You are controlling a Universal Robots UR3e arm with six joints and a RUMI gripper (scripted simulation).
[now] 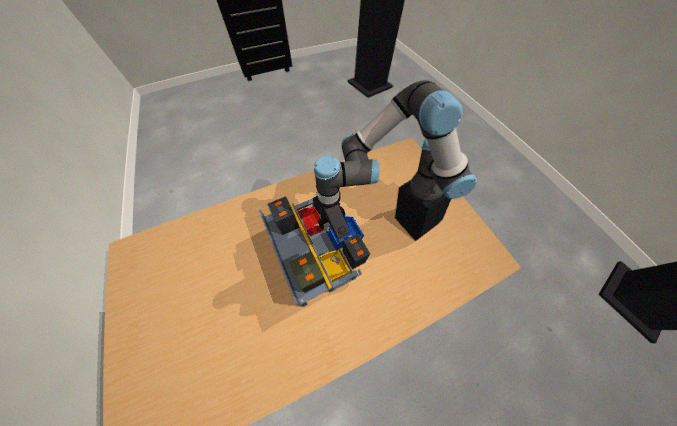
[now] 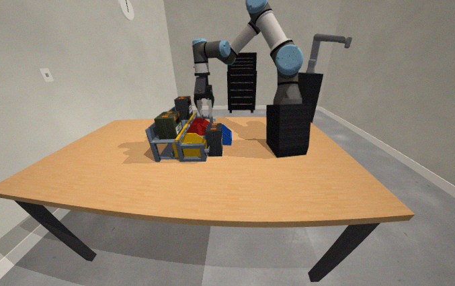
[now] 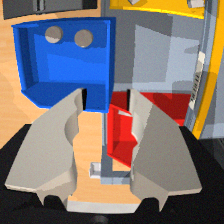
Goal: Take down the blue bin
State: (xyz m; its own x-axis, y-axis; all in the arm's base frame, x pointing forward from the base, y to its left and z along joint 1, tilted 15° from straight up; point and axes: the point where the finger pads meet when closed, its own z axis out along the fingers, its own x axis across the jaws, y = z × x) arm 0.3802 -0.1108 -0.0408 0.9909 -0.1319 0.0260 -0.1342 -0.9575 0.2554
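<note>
The blue open bin [image 1: 350,227] sits at the robot-side edge of the grey shelf [image 1: 303,254], between a red bin [image 1: 309,218] and a black box [image 1: 356,250]. In the wrist view the blue bin [image 3: 65,60] holds two grey round parts [image 3: 53,34]. My gripper [image 3: 106,90] hangs just above the gap between the blue bin and the red bin. Its fingers stand a narrow way apart, in line with the blue bin's near side wall, with nothing gripped. From the side the gripper [image 2: 205,115] points straight down over the bins [image 2: 226,134].
The shelf [image 2: 172,141] also carries a yellow bin [image 1: 334,266], a dark green box [image 1: 304,272] and a black box [image 1: 282,213]. The robot's black pedestal [image 1: 420,209] stands on the table to the right of the shelf.
</note>
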